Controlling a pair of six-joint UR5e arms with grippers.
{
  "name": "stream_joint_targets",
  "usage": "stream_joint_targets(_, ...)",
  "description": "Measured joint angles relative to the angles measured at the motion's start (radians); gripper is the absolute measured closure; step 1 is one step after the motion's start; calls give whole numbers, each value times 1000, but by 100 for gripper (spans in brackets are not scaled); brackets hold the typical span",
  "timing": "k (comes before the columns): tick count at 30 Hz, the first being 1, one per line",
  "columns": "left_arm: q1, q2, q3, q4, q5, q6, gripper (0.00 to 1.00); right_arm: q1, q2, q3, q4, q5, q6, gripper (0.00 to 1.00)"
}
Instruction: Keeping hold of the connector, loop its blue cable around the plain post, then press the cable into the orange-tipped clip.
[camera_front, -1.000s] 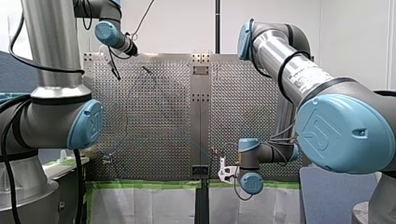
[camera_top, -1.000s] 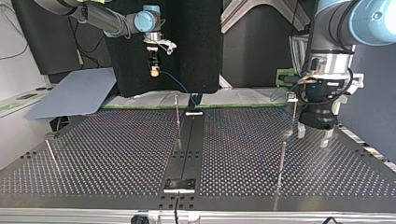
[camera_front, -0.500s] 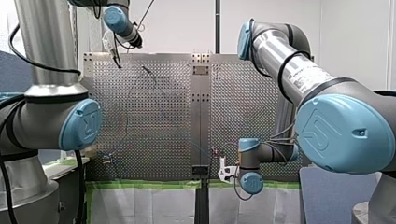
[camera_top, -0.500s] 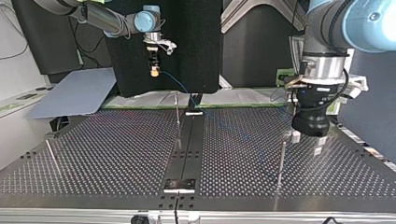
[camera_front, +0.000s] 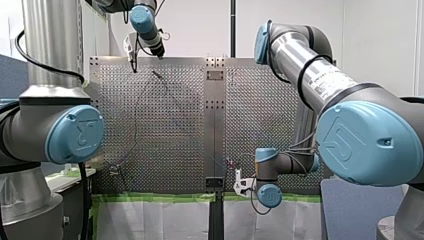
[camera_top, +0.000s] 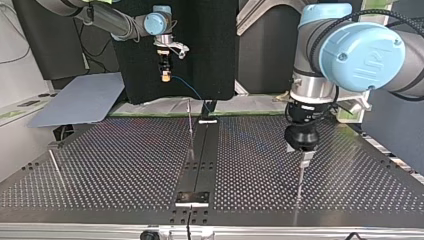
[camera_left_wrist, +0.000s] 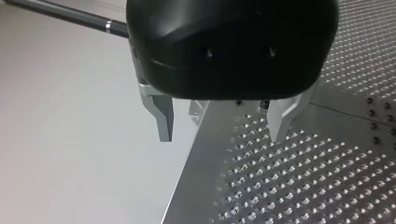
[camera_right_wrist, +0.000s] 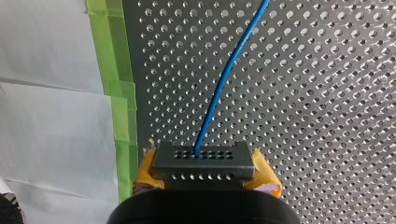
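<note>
My right gripper (camera_right_wrist: 205, 173) is shut on a grey connector (camera_right_wrist: 204, 160), with yellow pads (camera_right_wrist: 267, 179) on either side of it. The blue cable (camera_right_wrist: 227, 74) leaves the connector and runs out over the perforated plate. In the top view that gripper (camera_top: 165, 75) hangs above the far edge, and the cable (camera_top: 187, 90) drops to the table near a thin post (camera_top: 190, 125). My left gripper (camera_left_wrist: 222, 126) is open with nothing between its metal fingers (camera_left_wrist: 161, 119). It hovers (camera_top: 300, 149) just above another thin post (camera_top: 301, 172) at the top view's right.
A third thin post (camera_top: 55, 166) leans at the top view's left. A dark rail (camera_top: 200, 150) runs down the middle of the perforated table (camera_top: 125, 165). Green tape (camera_right_wrist: 119, 93) lines the table's edge, with white sheeting beyond.
My left arm has swung toward the top view's middle, and its gripper now hangs over the right-hand post. My right gripper and the connector have stayed put.
</note>
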Motion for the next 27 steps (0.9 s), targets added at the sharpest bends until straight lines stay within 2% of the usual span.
stream_joint_targets(4,-23,-12,34,-34,-34,34,0,1,0,0,1,0,1,100)
stream_joint_targets(12,-28,-14,110,-112,-94,102,0,4,0,-2,6,0,0,100)
stream_joint_targets(23,-30,-15,126,-212,-170,108,0,5,0,-3,10,0,0,100)
stream_joint_targets(27,-30,-15,122,-250,-177,108,0,5,0,-3,10,0,0,100)
